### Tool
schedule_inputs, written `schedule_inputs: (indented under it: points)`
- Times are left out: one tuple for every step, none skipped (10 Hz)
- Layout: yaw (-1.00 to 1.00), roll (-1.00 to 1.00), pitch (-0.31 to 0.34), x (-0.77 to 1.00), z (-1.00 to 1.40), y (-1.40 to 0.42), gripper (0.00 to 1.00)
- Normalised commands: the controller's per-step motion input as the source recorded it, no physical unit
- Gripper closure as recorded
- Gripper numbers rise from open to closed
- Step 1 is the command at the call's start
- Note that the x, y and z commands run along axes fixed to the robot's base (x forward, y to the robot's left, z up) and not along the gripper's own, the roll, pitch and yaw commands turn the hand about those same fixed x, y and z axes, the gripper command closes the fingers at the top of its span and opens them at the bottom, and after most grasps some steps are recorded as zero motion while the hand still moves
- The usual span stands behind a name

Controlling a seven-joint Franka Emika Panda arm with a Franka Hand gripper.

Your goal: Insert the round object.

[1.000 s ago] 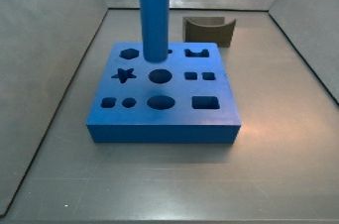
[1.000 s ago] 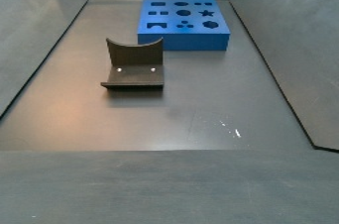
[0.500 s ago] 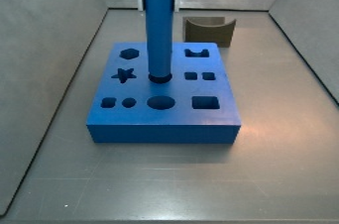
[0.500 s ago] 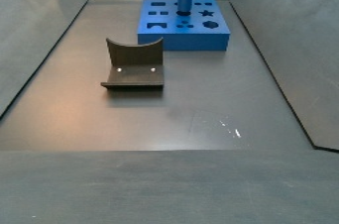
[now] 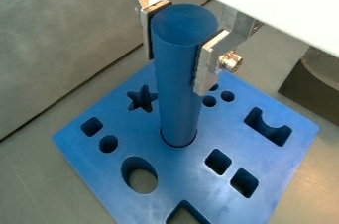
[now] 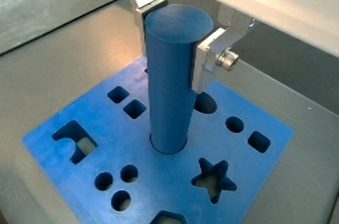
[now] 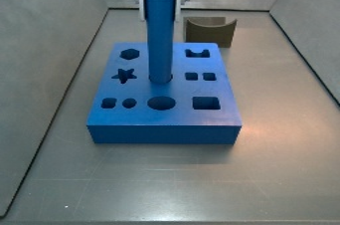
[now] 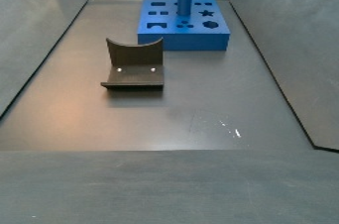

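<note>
With the gripper (image 5: 183, 32) clamped on the top of the upright round object (image 5: 180, 79), whose foot sits in the blue block's (image 5: 113, 159) middle round hole, it should press straight down without tilting.

Smooth matt peg (image 5: 179, 74) (hand (image 5: 175, 30) fingers metal).

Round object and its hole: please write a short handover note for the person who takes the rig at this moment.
Gripper: above the blue block, fingers on both sides of the round object's top; whether they still clamp it cannot be told.
Round object: upright, lower end in the round hole in the middle of the block.
Dark brown piece: on the floor, apart from the block, untouched.
Done: peg entered in the hole.
Left: confirm it is fully seated, open the fingers, lift away.
</note>
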Motion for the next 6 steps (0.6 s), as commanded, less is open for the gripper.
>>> schedule_inputs:
  points:
    - [0.00,-0.06,-0.129,0.00,-0.24,0.00,1.00]
    - [-0.03,-0.07,-0.144,0.01,-0.33,0.00,1.00]
    - [-0.04,-0.07,-0.133,0.07,-0.34,0.00,1.00]
    - [-0.01,-0.04,-0.090,0.05,-0.31,0.01,1.00]
    - [0.00,0.00,-0.056,0.03,-0.30,0.02,1.00]
    - [0.00,0.00,-0.047,0.00,-0.31,0.03,1.00]
